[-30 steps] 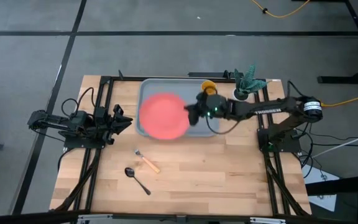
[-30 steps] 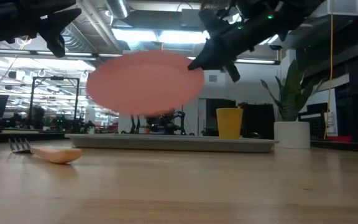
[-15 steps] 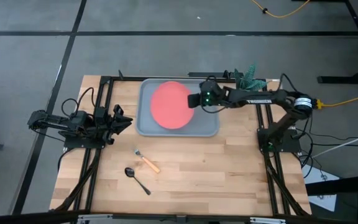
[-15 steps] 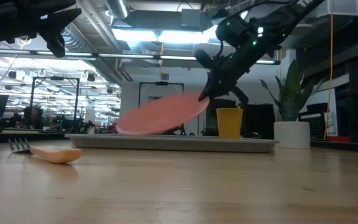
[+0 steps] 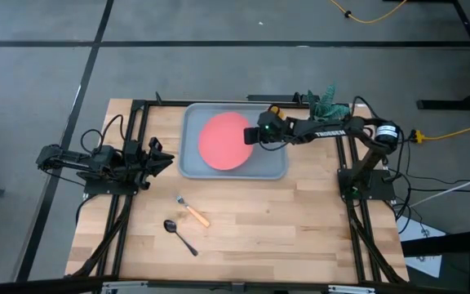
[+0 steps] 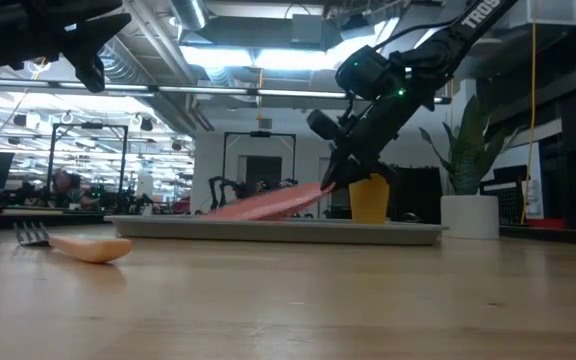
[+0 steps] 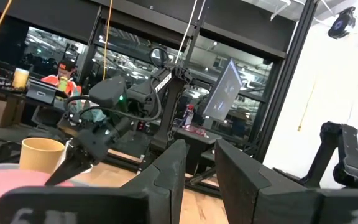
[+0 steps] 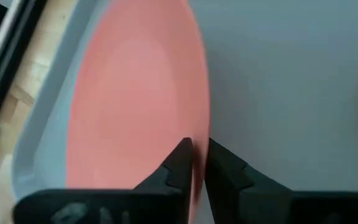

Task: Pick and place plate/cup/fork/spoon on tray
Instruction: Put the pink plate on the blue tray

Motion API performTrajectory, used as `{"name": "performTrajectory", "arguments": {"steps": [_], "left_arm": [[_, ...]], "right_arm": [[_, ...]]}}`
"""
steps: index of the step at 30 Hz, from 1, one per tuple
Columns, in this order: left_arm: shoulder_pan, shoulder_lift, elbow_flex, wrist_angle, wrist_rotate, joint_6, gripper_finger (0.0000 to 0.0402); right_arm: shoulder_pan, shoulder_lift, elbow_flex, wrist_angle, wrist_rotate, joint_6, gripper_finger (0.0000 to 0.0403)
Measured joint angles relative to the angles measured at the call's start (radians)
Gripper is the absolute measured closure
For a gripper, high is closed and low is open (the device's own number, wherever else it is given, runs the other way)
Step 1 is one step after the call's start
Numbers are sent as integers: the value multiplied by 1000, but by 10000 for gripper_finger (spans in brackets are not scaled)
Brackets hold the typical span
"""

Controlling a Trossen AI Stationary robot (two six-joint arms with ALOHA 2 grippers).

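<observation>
Spoon [image 5: 180, 236] lies on bare table [image 5: 300, 220] nearest the front edge, bowl toward the L side, handle running off diagonally. Nothing touches it.

Fork [image 5: 192, 211] lies just behind the spoon, also on bare wood, tines toward the tray, orange handle toward the front. In low view the fork [image 6: 73, 243] sits flat, apart from the tray.

L gripper [image 5: 165, 158] waits at the table's L side, beside the tray's L rim, raised off the surface. L wrist view shows its fingers [image 7: 169, 171] parted with a clear gap, nothing between them.

Tray [image 5: 272, 167] sits at centre-rear of table. Plate [image 5: 226, 140] is inside it, over the L and middle part. Low view: plate [image 6: 268, 203] tilted, L edge down on the tray floor, R edge lifted.

R gripper [image 5: 251, 135] reaches in from the R side, at the plate's raised R rim. R wrist view: fingers [image 8: 179, 163] stand on either side of the rim with a narrow gap; whether they pinch or have let go, cannot tell.

Cup [image 5: 274, 110] stands upright in the tray's far R corner, close to the R arm, apart from the plate.

Plant pot [image 6: 468, 215] stands beyond the tray's R end.
</observation>
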Motion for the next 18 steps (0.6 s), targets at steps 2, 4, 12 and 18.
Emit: {"name": "performTrajectory", "arguments": {"steps": [2,4,12,18], "left_arm": [[0,0,0,0,0,0,321],[0,0,0,0,0,0,321],[0,0,0,-1,0,1,321],[0,0,0,0,0,1,321]], "right_arm": [[-4,-4,0,-8,0,1,353],[-9,-8,0,-37,-9,-12,352],[-8,-10,0,-130,-16,-49,348],[-8,-56,0,-144,-44,-54,348]]}}
